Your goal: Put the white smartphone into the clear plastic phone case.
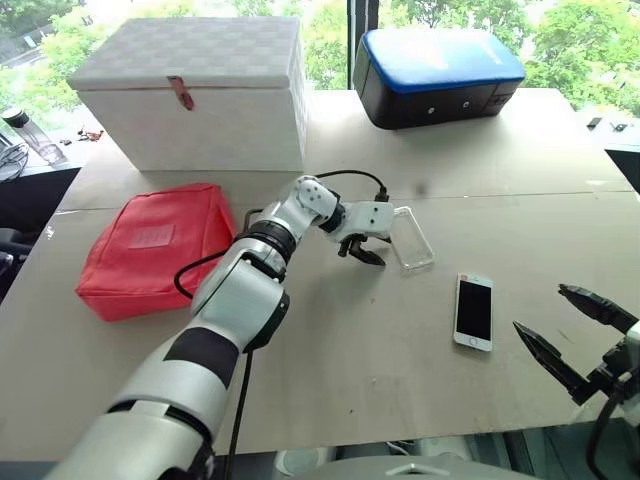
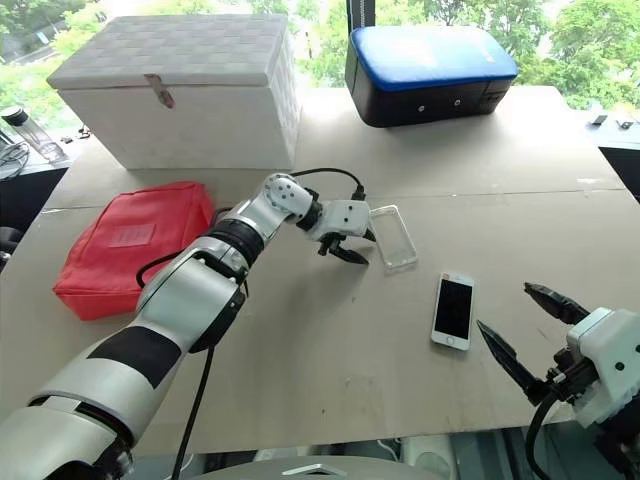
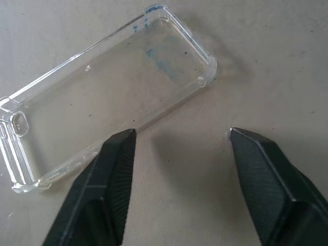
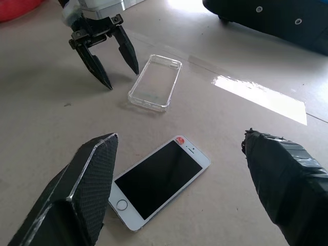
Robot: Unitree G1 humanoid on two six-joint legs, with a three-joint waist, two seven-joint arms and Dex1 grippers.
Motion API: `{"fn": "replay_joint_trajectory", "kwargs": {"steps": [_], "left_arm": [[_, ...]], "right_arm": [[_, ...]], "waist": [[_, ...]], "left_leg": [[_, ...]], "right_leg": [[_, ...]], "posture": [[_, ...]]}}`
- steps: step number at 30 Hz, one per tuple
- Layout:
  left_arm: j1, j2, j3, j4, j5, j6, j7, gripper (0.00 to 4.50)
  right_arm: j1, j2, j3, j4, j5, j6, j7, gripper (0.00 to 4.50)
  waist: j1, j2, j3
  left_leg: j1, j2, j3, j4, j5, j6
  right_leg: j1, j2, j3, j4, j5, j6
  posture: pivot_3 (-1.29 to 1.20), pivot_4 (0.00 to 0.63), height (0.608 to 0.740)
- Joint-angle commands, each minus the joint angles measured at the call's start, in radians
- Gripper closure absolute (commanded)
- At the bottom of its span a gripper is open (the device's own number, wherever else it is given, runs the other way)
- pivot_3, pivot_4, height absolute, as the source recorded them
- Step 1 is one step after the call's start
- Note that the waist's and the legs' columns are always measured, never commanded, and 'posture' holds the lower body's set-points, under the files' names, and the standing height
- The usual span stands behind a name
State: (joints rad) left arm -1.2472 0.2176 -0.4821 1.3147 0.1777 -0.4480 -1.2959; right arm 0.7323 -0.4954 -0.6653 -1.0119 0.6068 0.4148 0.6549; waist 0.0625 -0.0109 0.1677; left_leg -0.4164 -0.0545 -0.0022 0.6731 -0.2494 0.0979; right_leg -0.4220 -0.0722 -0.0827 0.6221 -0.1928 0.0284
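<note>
- While both arms hang over the table (image 1: 330,360), nothing is in either grip: the white smartphone (image 1: 474,311) lies flat and screen-up at right of centre in the head view, and the clear plastic phone case (image 1: 412,238) lies empty just above and left of it, the two near each other but apart.
- Over at the lower right edge of the head view, the right gripper (image 1: 568,335) has its two black fingers spread wide with nothing between them. In its own wrist view the phone sits just ahead of the gap, slightly toward the left finger, with the home-button end closest.
- Seen from that wrist, the phone's long axis runs on a slant across the gap, neither square to the fingers nor in line with them. I'd judge the wrist needs some turning before the fingers can close across the narrow sides.
- At mid-frame the left gripper (image 1: 361,250) stands partly open and empty, tips pointing down at the table right beside the case's long near edge; I cannot tell whether one finger touches the rim.
- Nearer hands are plain: right for the phone, left for the case.
- Both pieces run roughly top to bottom in the head view, the case tilted a little.
</note>
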Motion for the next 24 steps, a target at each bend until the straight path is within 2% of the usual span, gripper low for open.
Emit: {"fn": "replay_joint_trajectory", "kwargs": {"steps": [1,4,9,10,12,13,15,24], "left_arm": [[-0.023,-0.011,0.02,0.034,0.053,-0.001,0.031,3.3],[-0.022,-0.017,0.072,0.037,0.036,0.007,0.023,4.45],[-0.042,-0.002,0.18,0.025,-0.021,0.005,-0.106,4.45],[-0.046,-0.002,0.194,0.024,-0.02,0.011,-0.105,3.95],[-0.05,-0.006,0.21,0.023,-0.005,0.018,-0.061,3.36],[-0.052,-0.013,0.215,0.025,0.003,0.032,-0.033,2.71],[-0.052,-0.025,0.208,0.029,0.029,0.048,-0.022,1.85],[-0.057,-0.116,0.142,0.048,0.171,0.077,0.141,1.85]], "right_arm": [[0.068,0.01,0.042,-0.035,-0.012,-0.087,-0.048,0.36],[0.13,0.002,0.087,-0.035,-0.03,-0.14,-0.074,0.36],[0.221,-0.007,0.074,-0.035,-0.051,-0.186,-0.077,0.36],[0.226,-0.004,0.06,-0.035,-0.048,-0.182,-0.073,0.36],[0.219,-0.005,0.042,-0.033,-0.043,-0.167,-0.071,0.36],[0.209,-0.01,0.039,-0.029,-0.043,-0.161,-0.072,0.36],[0.186,-0.019,0.042,-0.023,-0.042,-0.152,-0.072,0.36],[0.099,-0.063,0.061,-0.004,-0.065,-0.114,-0.068,0.36]], "waist": [[0.001,0.0,0.0],[0.0,0.0,0.0],[-0.001,0.0,0.0],[-0.001,0.0,0.0],[-0.001,0.0,0.0],[0.0,0.0,0.0],[0.001,0.0,0.0],[0.003,-0.001,0.0]], "left_leg": [[0.0,0.0,0.0,0.0,0.0,0.0],[0.001,0.001,0.0,0.001,0.0,0.0],[0.0,0.001,0.0,0.003,0.0,0.0],[0.0,0.001,0.0,0.003,0.0,0.0],[0.0,0.001,0.0,0.003,0.0,0.0],[0.0,0.001,0.0,0.003,0.0,0.0],[0.0,0.001,0.0,0.003,0.0,0.0],[0.0,0.001,0.0,0.004,0.0,0.0]], "right_leg": [[0.0,0.0,0.0,0.0,0.0,0.001],[0.001,0.0,0.0,0.001,0.001,0.001],[0.0,0.0,-0.001,0.002,0.001,0.002],[0.0,0.0,-0.001,0.002,0.001,0.002],[0.0,0.0,-0.001,0.001,0.001,0.002],[0.0,0.0,-0.001,0.001,0.001,0.002],[0.0,0.0,-0.001,0.001,0.001,0.002],[0.001,0.0,-0.001,0.001,0.001,0.002]], "posture": [[0.0,0.15,0.74],[0.0,0.15,0.74],[0.0,0.15,0.74],[0.0,0.15,0.74],[0.0,0.15,0.74],[0.0,0.15,0.74],[0.0,0.15,0.74],[0.0,0.15,0.74]]}}
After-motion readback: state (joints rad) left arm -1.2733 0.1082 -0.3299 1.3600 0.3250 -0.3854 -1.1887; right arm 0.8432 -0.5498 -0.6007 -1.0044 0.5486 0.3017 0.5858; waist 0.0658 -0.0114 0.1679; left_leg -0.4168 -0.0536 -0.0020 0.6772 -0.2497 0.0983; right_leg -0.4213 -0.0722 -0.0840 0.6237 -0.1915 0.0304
